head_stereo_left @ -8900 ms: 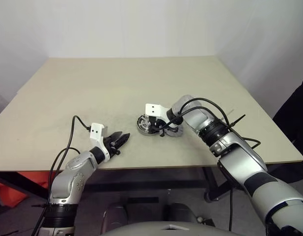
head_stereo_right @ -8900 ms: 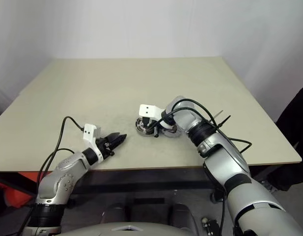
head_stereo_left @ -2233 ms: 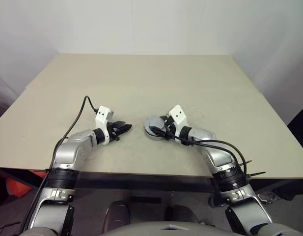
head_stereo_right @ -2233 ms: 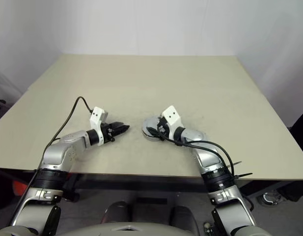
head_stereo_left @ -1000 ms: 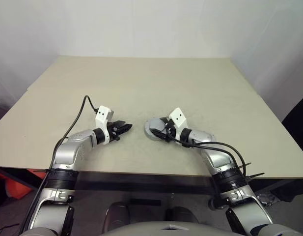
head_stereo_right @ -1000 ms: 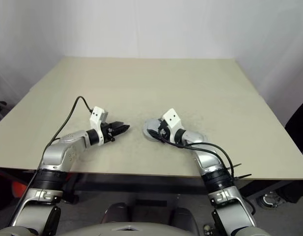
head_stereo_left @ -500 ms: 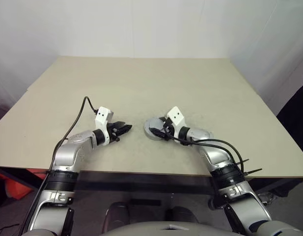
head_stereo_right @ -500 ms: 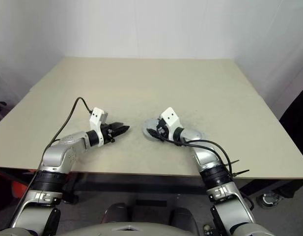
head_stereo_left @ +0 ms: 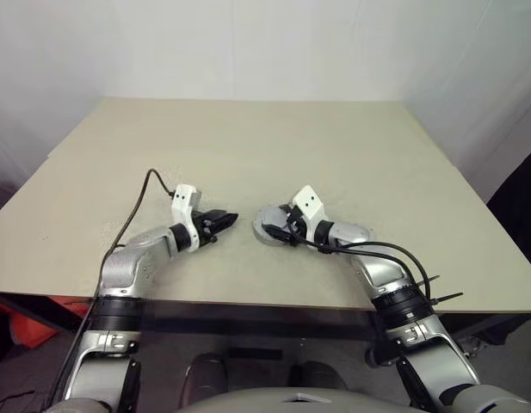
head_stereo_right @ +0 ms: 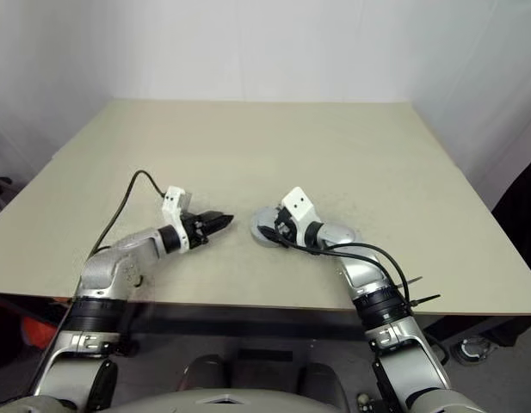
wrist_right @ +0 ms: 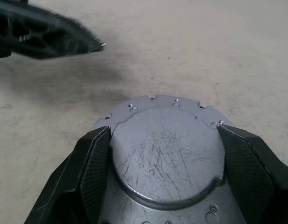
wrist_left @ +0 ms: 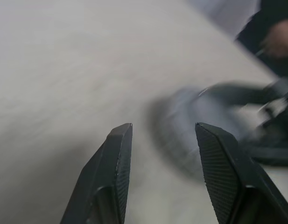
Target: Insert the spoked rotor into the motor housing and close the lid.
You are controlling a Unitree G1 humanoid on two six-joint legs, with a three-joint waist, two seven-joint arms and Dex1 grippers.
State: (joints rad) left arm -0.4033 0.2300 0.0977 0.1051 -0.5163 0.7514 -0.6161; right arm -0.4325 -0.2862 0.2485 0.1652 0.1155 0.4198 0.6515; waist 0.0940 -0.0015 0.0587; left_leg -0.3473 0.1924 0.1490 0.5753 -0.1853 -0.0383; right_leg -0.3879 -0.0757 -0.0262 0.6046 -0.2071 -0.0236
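A: Where's the lid [wrist_right: 165, 156]?

B: Flat on the table [head_stereo_left: 248, 138], near its front edge, notched rim showing. The right gripper [wrist_right: 165, 154] has one finger against each side of it, clamped on it.

A: And the left gripper [head_stereo_left: 228, 219]?

B: Just beside the lid, fingers [wrist_left: 116, 161] parted with nothing between them. The blurred wrist view shows a round grey shape ahead, probably that lid

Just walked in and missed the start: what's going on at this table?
The right gripper straddles the grey lid, a finger at each side, on the table. The lid appears seated on a round assembly. The left gripper hovers open beside it, pointing at it, holding nothing.
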